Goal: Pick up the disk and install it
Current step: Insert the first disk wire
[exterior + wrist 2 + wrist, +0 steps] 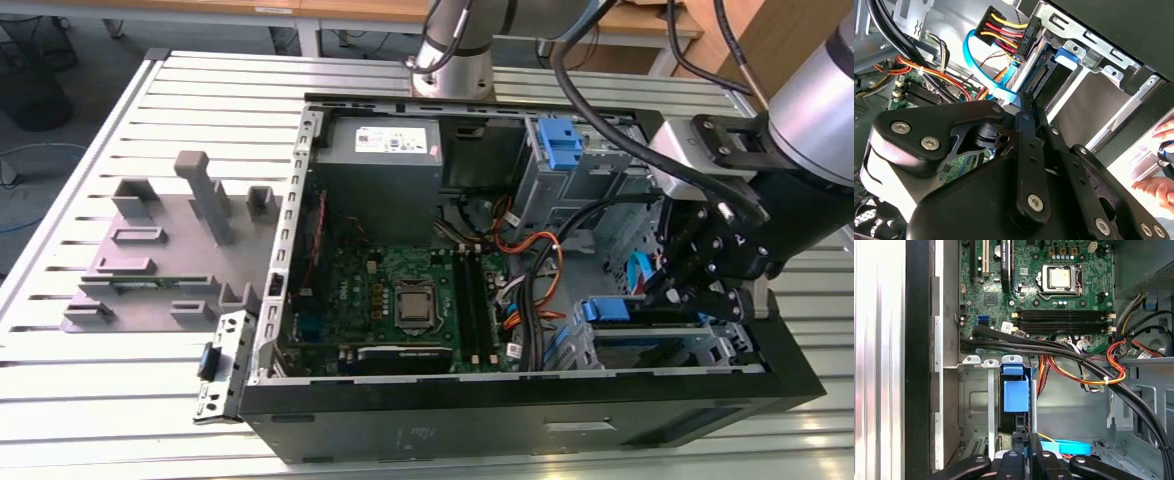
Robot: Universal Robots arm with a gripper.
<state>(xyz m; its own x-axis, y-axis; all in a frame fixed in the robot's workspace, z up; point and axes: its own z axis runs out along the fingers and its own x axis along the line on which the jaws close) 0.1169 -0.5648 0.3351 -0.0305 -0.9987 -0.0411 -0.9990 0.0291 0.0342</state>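
The disk (617,310) sits edge-on in the drive cage (667,350) at the case's front corner, on the exterior view's right. Its blue carrier tab (1016,390) sticks out between the cage rails. In the second wrist view the disk's dark connector edge (1041,75) faces me, with the blue carrier (1068,54) beside it. My gripper (663,297) hangs right over that end of the disk, its thin fingers (1024,107) drawn together just short of the connector edge. The gripper (1026,437) holds nothing.
Thick black cables (1054,347) and orange-red wires (1114,375) cross the case beside the cage. A blue data cable (974,60) and a power plug (1009,35) hang near the disk's connector. A second blue bracket (561,140) and the grey power supply (387,145) sit at the back. A person's hand (1154,187) is outside the case.
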